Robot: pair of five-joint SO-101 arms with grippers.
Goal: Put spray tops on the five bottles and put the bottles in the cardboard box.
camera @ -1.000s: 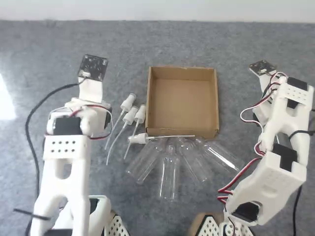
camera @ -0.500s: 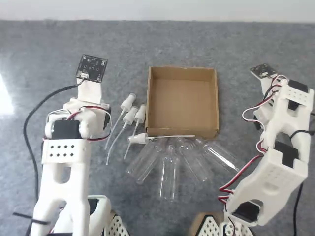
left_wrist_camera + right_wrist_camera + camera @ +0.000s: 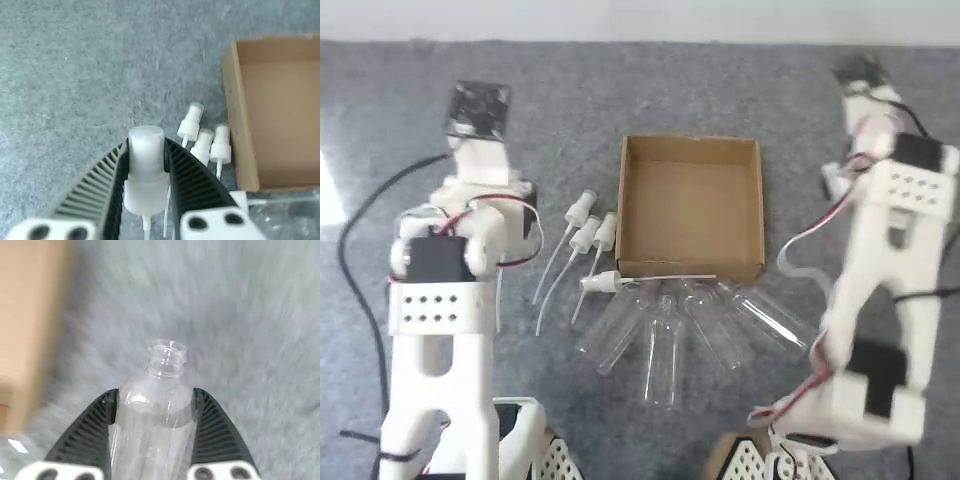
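My left gripper (image 3: 145, 145) is shut on a white spray top (image 3: 146, 170), whose thin tube hangs below it, above the table to the left of the cardboard box (image 3: 622, 215). My right gripper (image 3: 155, 394) is shut on a clear bottle (image 3: 159, 400) with its open neck pointing away from the wrist; the box wall (image 3: 25, 315) lies off to one side. Three spray tops (image 3: 588, 228) lie left of the box, and one more spray top (image 3: 602, 283) lies along its front. Several clear bottles (image 3: 665, 345) lie in a fan in front of the box.
The left arm (image 3: 445, 270) and the right arm (image 3: 895, 220) stand on either side of the box over grey carpet (image 3: 720, 85). The open box has nothing inside. Cables hang off both arms.
Both arms have lifted and swung toward the far side of the table, the right one farther. The things lying on the table have not moved.
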